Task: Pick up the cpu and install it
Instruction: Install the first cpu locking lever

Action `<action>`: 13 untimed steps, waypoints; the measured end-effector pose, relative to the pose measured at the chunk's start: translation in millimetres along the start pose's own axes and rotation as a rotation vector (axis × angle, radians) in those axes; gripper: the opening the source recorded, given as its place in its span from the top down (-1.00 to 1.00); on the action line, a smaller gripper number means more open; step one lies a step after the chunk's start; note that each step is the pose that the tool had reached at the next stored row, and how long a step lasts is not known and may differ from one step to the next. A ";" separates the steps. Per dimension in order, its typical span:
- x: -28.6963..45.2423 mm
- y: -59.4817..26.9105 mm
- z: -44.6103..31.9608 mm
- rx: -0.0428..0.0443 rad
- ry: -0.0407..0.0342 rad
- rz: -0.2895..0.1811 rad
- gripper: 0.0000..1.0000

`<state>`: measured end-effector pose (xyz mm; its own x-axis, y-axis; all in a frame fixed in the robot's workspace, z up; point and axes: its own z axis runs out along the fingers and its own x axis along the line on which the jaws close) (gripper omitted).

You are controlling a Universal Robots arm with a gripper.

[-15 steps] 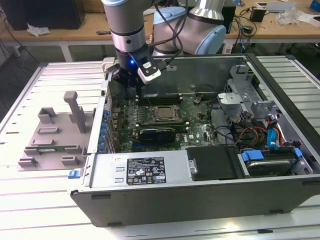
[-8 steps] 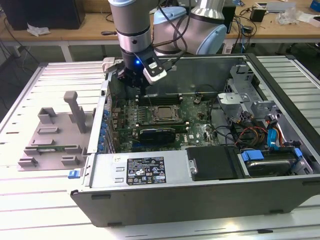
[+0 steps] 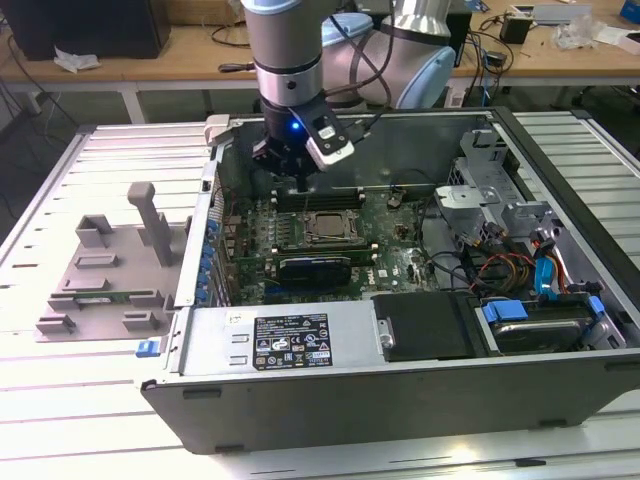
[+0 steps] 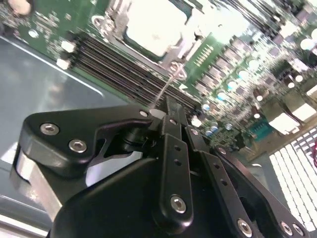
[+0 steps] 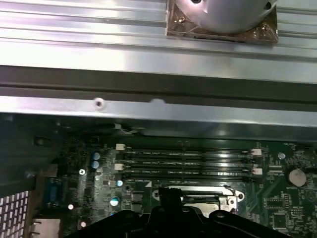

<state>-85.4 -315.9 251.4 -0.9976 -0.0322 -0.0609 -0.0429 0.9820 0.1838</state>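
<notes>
In the exterior view, the end effector [image 3: 300, 183] hangs at upper centre of the frame inside an open computer case [image 3: 560, 365], fingers closed on nothing. Just below it, the cpu [image 3: 326, 222] lies in the socket [image 3: 304, 227] on the green motherboard [image 3: 395, 245].

The black tool [image 3: 300, 184] is hovering near the flat silver square cpu [image 3: 328, 224] lying inside the open grey metal case [image 3: 400, 372].

Silver-grey arm [image 3: 285, 40] with pale blue joint caps [image 3: 437, 68], black cables [image 3: 372, 62], and black gripper [image 3: 300, 183] bearing silver screws [image 4: 178, 203], blue light [image 3: 291, 125] above the gripper.
</notes>
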 end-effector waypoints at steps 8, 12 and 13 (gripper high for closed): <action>-10.2 -2.0 0.3 0.0000 0.0001 0.000 0.79; -10.4 -2.7 2.4 -0.0001 0.0001 0.000 0.79; -11.9 -3.4 3.2 0.0000 0.0002 0.000 0.79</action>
<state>-73.2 -318.3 248.4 -0.9976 -0.0322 -0.0606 -0.0428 0.9820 0.1838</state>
